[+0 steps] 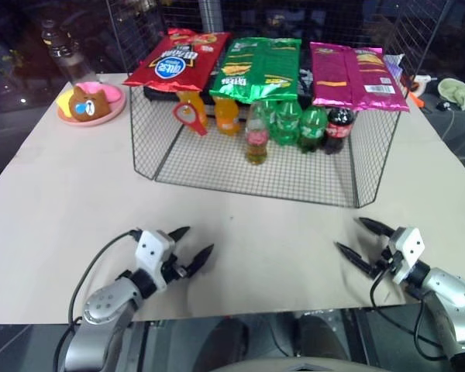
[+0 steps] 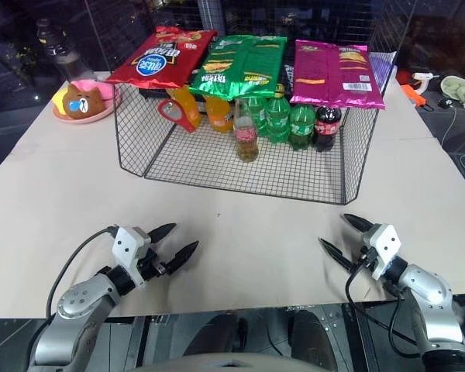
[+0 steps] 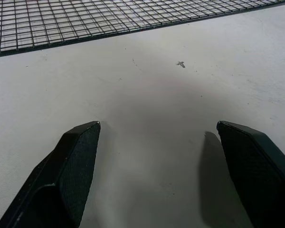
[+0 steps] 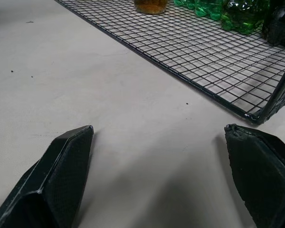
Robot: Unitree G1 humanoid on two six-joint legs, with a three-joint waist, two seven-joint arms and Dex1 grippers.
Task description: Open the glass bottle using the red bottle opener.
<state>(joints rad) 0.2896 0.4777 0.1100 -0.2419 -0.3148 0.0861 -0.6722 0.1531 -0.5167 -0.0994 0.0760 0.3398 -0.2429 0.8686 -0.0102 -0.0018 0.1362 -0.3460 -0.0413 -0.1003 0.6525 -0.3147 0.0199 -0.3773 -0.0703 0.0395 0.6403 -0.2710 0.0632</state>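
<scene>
Left gripper [image 1: 192, 242]: low over the near left of the table [image 1: 54, 201], fingers spread wide, nothing between them.
Right gripper [image 1: 356, 238]: low over the near right, fingers equally wide apart, empty.
Bottle [image 1: 256, 136]: upright inside the wire rack [image 1: 256, 174], near its front middle, just ahead of the green bottles [image 1: 291, 122] and right of the orange ones [image 1: 226, 115].
Opener [image 1: 189, 117]: at the rack's left front, against the mesh beside the orange bottles; I cannot tell whether it hangs or leans.
Step in hand: nothing picked up yet; both arms look parked before the reach.
Doing it well: I'd take the opener by its handle, leaving the ring free for the cap, and reach for the bottle through the rack's open front. Grip the bottle low on its body so it stays upright and the neck is clear, and keep away from the neighbours and the chip bags [image 1: 260, 68] on top.
Head views: show the whole layout, with a pink dish [image 1: 93, 105] far left.
Right wrist view: shows the bottle's base [image 4: 151, 5] on the mesh floor, green bottles beside it.
Left wrist view: shows bare table and the rack's near edge.
</scene>
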